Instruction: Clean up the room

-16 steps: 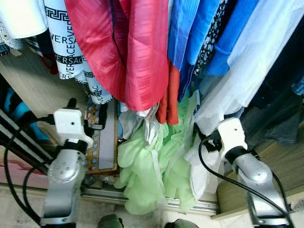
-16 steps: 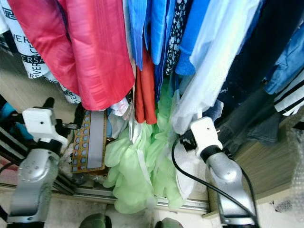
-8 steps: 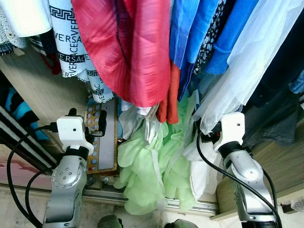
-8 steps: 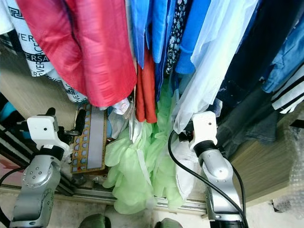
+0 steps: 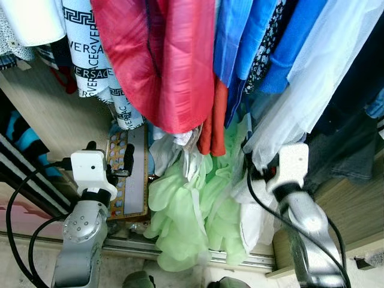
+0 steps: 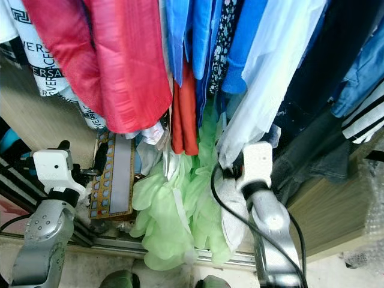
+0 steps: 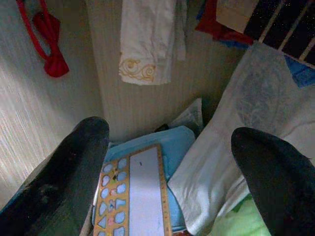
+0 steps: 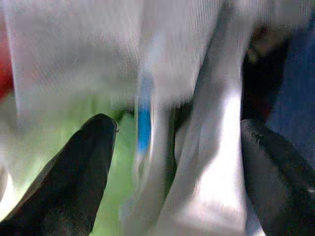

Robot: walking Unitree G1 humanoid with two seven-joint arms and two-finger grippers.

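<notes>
Right wrist view shows the right hand [image 8: 172,172] wide open, its fingers on both sides of a white garment [image 8: 206,162] that hangs at the closet floor [image 5: 198,255], beside a pale green garment [image 5: 180,210]. To grip well, it should push deeper before closing, and catch only white cloth. The left hand [image 7: 167,172] is open too, above a stencil ruler board [image 7: 133,196].

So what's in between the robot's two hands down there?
In the left eye view, a pile of pale green fabric with some white cloth fills the stretch between the left gripper and the right gripper, under the hanging red garment.
</notes>
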